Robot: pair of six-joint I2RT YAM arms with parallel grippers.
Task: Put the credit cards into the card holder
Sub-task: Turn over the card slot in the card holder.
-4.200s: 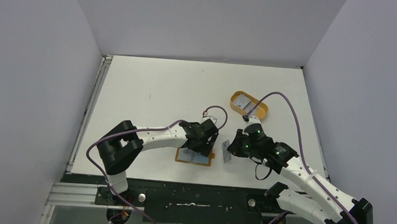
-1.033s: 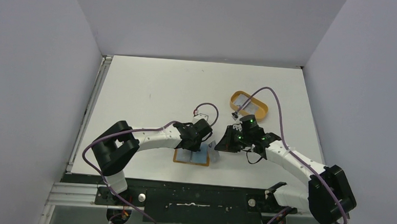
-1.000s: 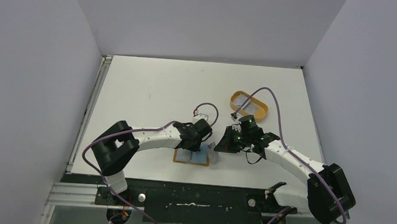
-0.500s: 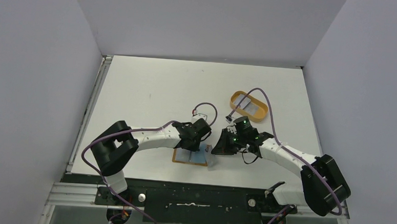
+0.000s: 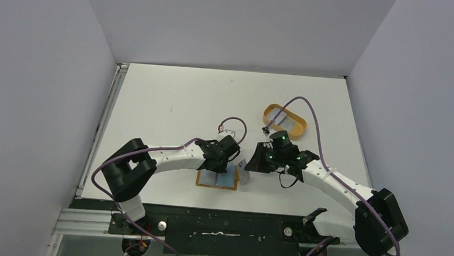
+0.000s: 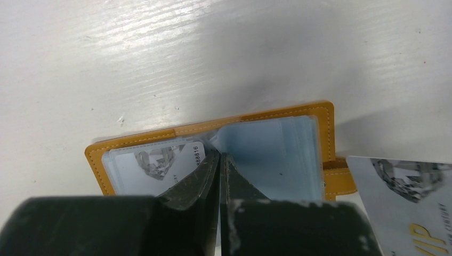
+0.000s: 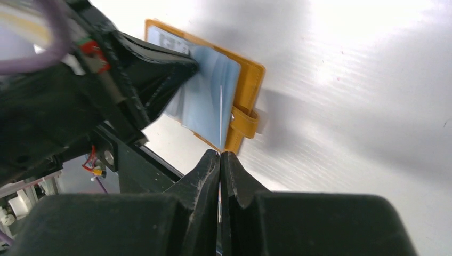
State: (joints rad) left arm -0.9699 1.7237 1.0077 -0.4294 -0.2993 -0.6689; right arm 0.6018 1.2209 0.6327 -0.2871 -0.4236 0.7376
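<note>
The card holder [image 5: 215, 179] lies open near the table's front edge, orange-tan [image 6: 213, 126] with grey-blue sleeves. One credit card [image 6: 154, 162] sits in its left sleeve. My left gripper [image 6: 219, 154] is shut at the fold, pinching a raised blue sleeve leaf [image 7: 205, 90]. My right gripper [image 7: 220, 153] is shut on another credit card, seen edge-on as a thin white line [image 7: 220, 114] just off the holder's snap tab [image 7: 246, 121]. That card [image 6: 408, 194] hangs beside the holder's right edge. In the top view the left [image 5: 226, 165] gripper is over the holder, the right one just off its right edge.
An orange oval tray [image 5: 298, 128] stands at the back right with a pale card [image 5: 279, 114] inside. Purple cables loop above both wrists. The black front rail [image 7: 138, 165] runs just beyond the holder's near edge.
My right gripper, still gripping its card, came left toward the holder and has now drawn back slightly. The left gripper has shut at the fold; the holder has crept a little left.
</note>
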